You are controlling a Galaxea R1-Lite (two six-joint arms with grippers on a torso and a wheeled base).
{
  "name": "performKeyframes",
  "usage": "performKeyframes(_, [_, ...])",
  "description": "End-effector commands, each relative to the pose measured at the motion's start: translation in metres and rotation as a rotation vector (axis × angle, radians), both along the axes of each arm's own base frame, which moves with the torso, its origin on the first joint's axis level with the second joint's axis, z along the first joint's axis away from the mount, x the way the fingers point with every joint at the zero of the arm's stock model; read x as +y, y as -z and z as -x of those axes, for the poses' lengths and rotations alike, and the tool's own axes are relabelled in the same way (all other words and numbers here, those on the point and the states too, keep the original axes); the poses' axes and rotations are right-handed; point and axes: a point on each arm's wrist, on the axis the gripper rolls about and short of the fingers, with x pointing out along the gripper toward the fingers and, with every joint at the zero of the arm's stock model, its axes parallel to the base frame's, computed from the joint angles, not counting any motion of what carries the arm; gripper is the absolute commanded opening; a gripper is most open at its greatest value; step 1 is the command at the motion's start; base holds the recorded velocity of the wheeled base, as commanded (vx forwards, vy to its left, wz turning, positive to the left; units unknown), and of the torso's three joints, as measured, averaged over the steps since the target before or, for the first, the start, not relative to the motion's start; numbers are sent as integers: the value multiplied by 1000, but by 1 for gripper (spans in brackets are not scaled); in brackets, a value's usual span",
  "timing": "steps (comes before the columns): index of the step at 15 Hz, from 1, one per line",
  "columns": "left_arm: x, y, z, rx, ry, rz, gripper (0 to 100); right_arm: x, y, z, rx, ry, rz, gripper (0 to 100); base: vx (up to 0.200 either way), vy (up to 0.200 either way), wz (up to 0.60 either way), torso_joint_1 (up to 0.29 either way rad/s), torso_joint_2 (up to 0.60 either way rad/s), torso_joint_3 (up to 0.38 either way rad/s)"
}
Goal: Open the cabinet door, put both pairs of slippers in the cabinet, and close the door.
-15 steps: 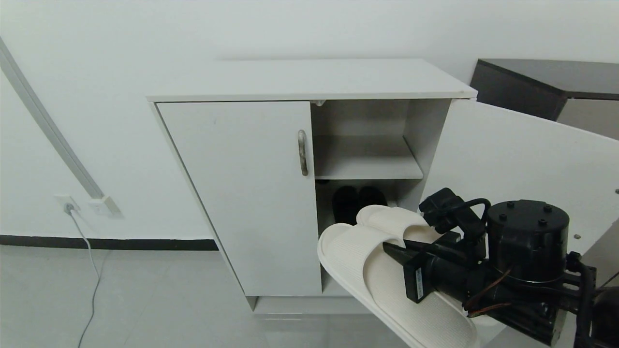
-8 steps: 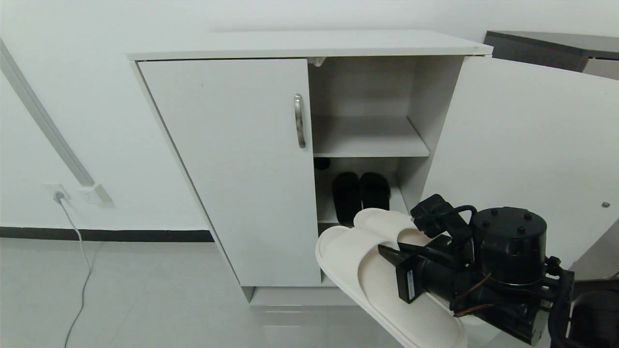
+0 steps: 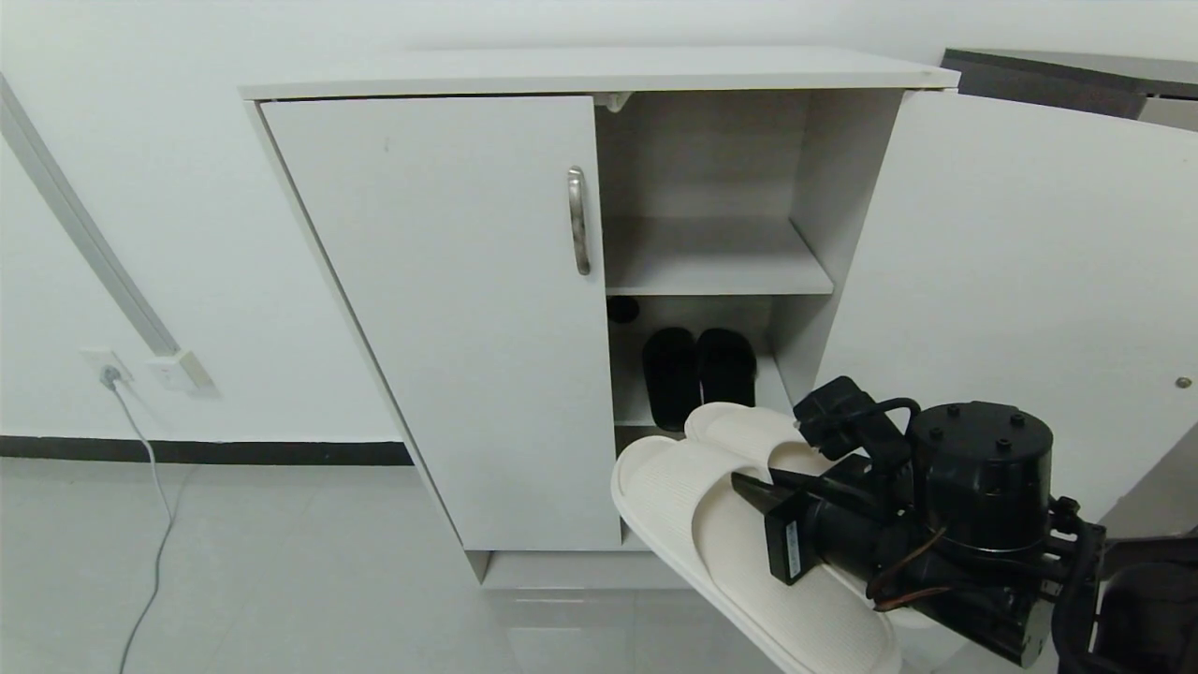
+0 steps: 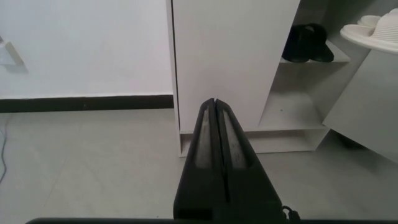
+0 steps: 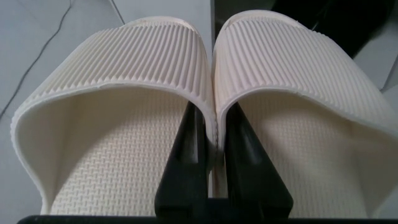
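The right pincer (image 3: 760,489) clamps the white slippers (image 3: 683,505) by their touching inner edges, just in front of the cabinet (image 3: 440,309), whose right door (image 3: 1011,262) stands open with the black slippers (image 3: 697,374) on its lower shelf (image 3: 629,408), while the left pincer (image 4: 214,107) is pressed together, empty, above the floor (image 4: 93,162).

Found the cabinet (image 3: 580,70) against the wall (image 3: 140,140), left door (image 3: 440,318) closed, right door (image 3: 1011,262) swung out rightward. Noted one pair of slippers (image 3: 697,374) on the lower shelf (image 3: 636,407), under the upper shelf (image 3: 711,257). Saw the second pair (image 3: 693,505) held by the right gripper (image 3: 749,487) just before the opening, toes toward it. Saw the left gripper (image 4: 214,106) well back, facing the closed door.
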Motion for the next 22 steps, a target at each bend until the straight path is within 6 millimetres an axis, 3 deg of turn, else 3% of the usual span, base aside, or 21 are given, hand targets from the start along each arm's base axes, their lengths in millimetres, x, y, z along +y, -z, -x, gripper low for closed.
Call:
performKeyframes(1, [0,0,0,0,0,0,0,1,2,0,6,-4,5,0,0,0,-600,2,7,7])
performKeyframes(3, [0,0,0,0,0,0,0,1,4,3,10,-13,12,0,0,0,-600,-2,5,5])
performKeyframes(20, [0,0,0,0,-2,0,0,20,16,-2,-86,-44,-4,0,0,0,35,0,0,0])
performKeyframes(22, [0,0,0,0,0,-1,0,38,6,-14,-138,114,0,0,0,0,0,0,0,0])
